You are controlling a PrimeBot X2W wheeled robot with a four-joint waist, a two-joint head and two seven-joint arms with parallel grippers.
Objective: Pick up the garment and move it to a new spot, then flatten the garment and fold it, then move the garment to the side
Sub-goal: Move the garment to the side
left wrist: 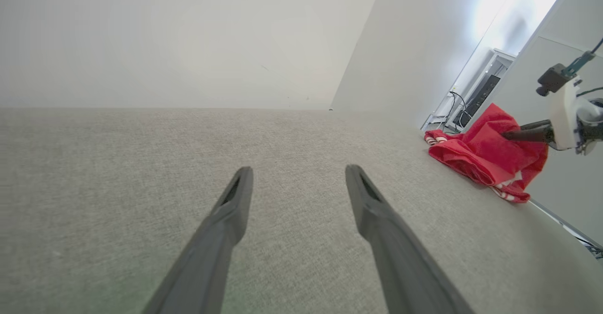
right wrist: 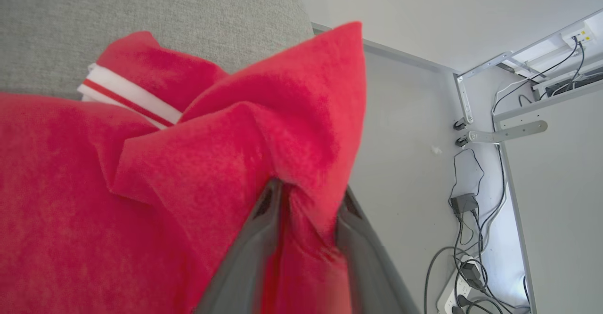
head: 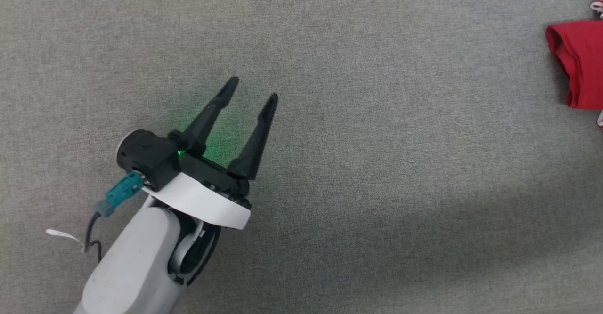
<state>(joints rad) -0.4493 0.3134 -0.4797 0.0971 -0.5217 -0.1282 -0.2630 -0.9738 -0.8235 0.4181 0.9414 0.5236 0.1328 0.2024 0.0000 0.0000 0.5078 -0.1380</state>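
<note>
Red cloth of the garment (head: pixel 582 64) lies bunched at the 3 o'clock edge of the head view, on the grey fabric surface (head: pixel 377 187). The right gripper (right wrist: pixel 311 194) pinches a fold of it between its fingers. That corner seems lifted, though the wrist view is too close to be sure. The left gripper (head: pixel 253 89), at 9 o'clock, has its fingers spread wide and empty, well apart from the garment.
</note>
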